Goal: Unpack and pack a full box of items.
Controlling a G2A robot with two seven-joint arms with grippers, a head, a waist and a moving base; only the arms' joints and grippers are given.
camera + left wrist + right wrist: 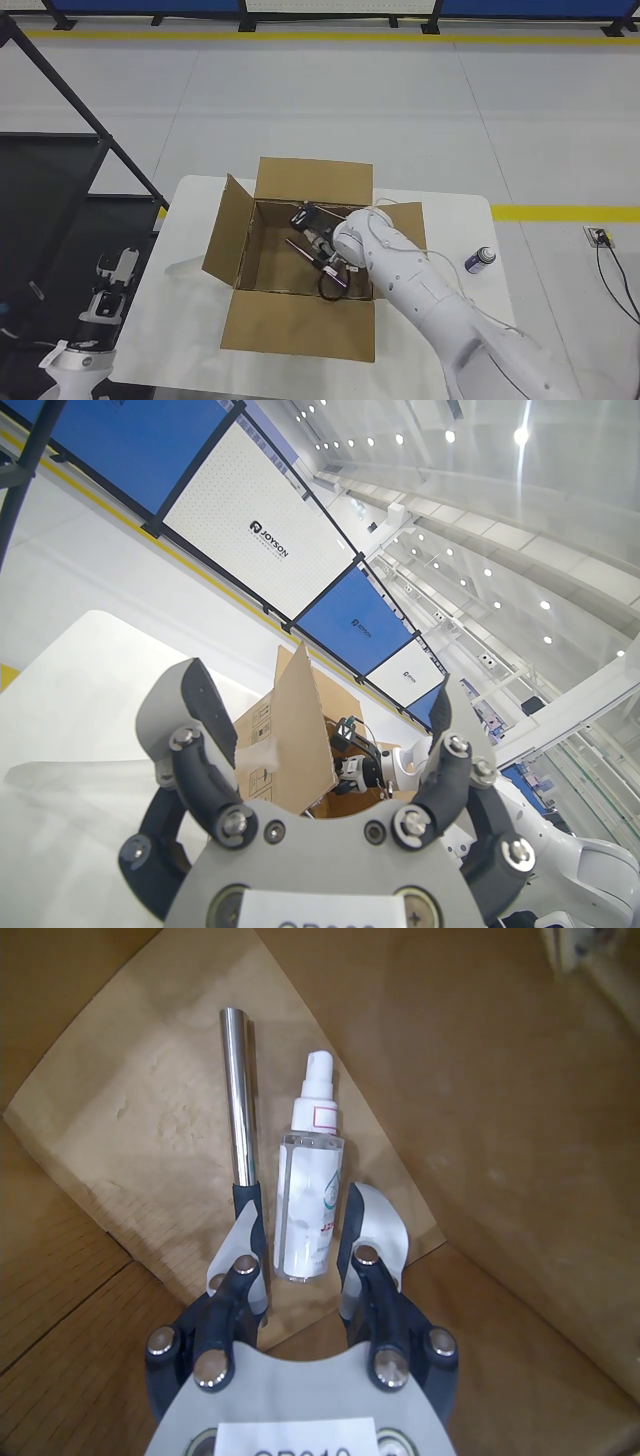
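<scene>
**Operator:** Right gripper [300,1200]: status?

**Technician:** Lowered inside the cardboard box [298,325]. Its fingers [245,1233] are partly spread, one on either side of the lower body of the spray bottle [310,1188]. They are not clamped on it. Whether the pads touch the bottle cannot be determined.

**Operator:** Bottle position?

**Technician:** Lying flat on brown paper [150,1103] on the box floor, nozzle pointing away from the gripper. A metal tube [239,1098] lies just beside it, roughly parallel. One finger covers the tube's near end.

**Operator:** Left gripper [320,685]?

**Technician:** Wide open, holding nothing. It is beyond the table's left edge, well apart from the box.

**Operator:** Surface and room?

**Technician:** White table [190,300], with the box near its centre and the flaps folded outward. The floor is pale with yellow lines [560,212]. Blue and white panels [225,525] stand behind.

**Operator:** Quantities?

**Technician:** One box, one spray bottle, one metal tube, two grippers. One small can [480,259] lies on the table to the right of the box.
</scene>
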